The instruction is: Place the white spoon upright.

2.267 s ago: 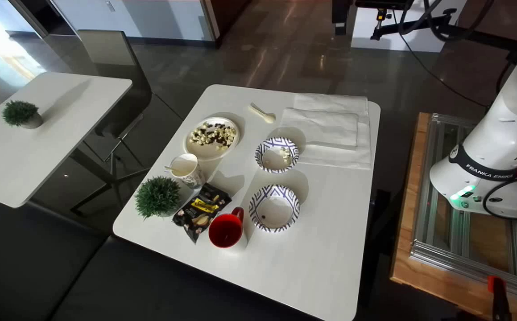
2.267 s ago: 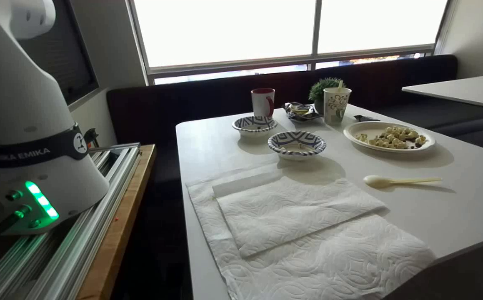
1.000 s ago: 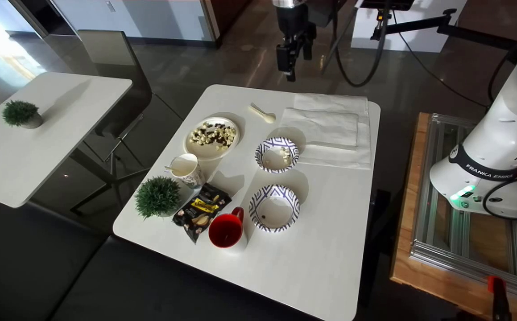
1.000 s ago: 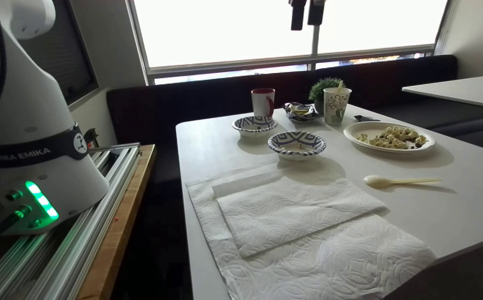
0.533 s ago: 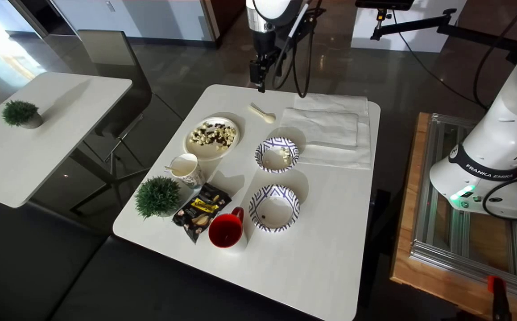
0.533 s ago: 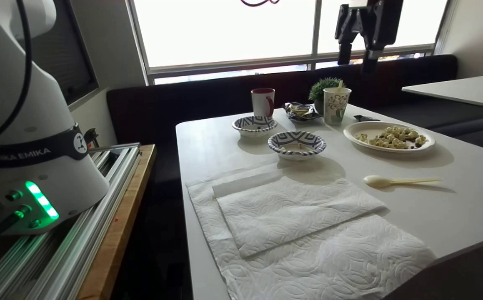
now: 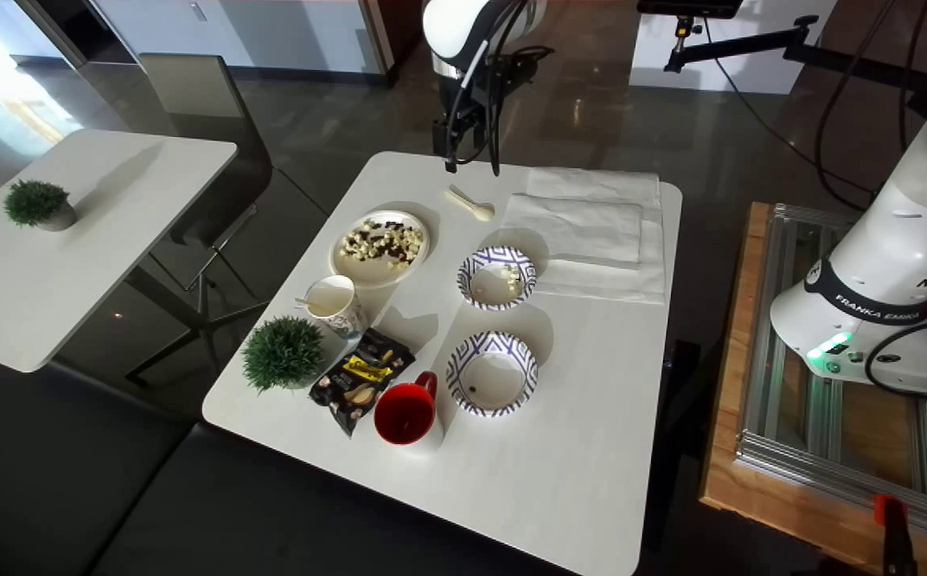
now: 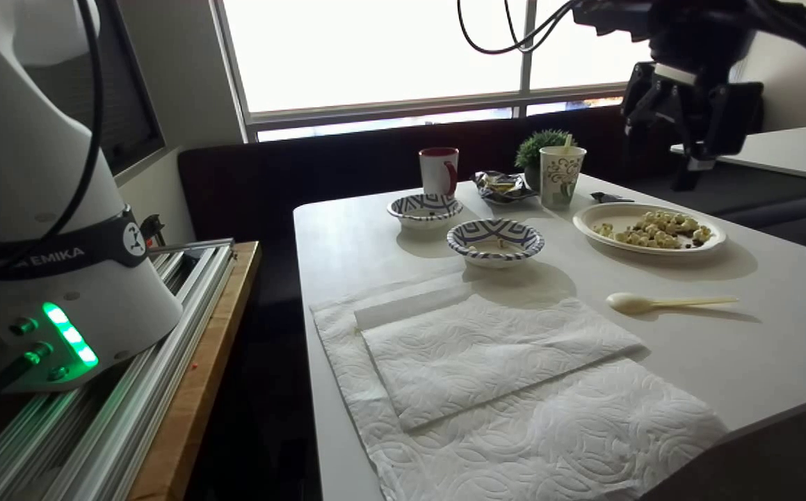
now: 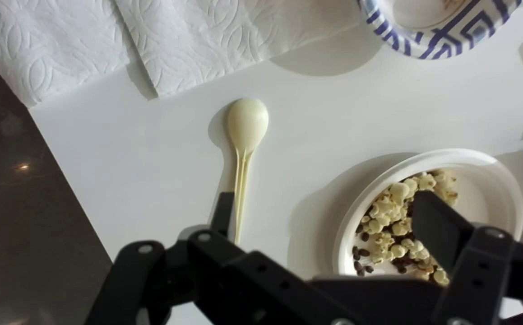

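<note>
The white spoon lies flat on the table in both exterior views [image 7: 471, 204] [image 8: 632, 303]. In the wrist view its pale, domed bowl [image 9: 247, 124] points up the picture, and one finger hides part of its handle. My gripper [image 9: 326, 205] is open with nothing between its fingers. In the wrist view the left finger overlaps the handle, and the right finger shows over the popcorn plate. In an exterior view the gripper [image 8: 661, 163] hangs well above the table and the spoon. In an exterior view cables partly cover the gripper [image 7: 459, 152] near the table's far edge.
A plate with popcorn [image 8: 587, 226] stands near the spoon. White paper towels [image 7: 591, 276] lie on its other side. Two patterned bowls [image 7: 479, 300] [image 7: 523, 392], a paper cup holding a pale stick [image 7: 343, 320], a mug [image 7: 423, 436], a snack bag [image 7: 363, 376] and a plant [image 7: 283, 352] stand farther off.
The arm has come into both exterior views, and my gripper has moved lower and across toward the spoon's end of the table. It has also turned. The spoon has not moved.
</note>
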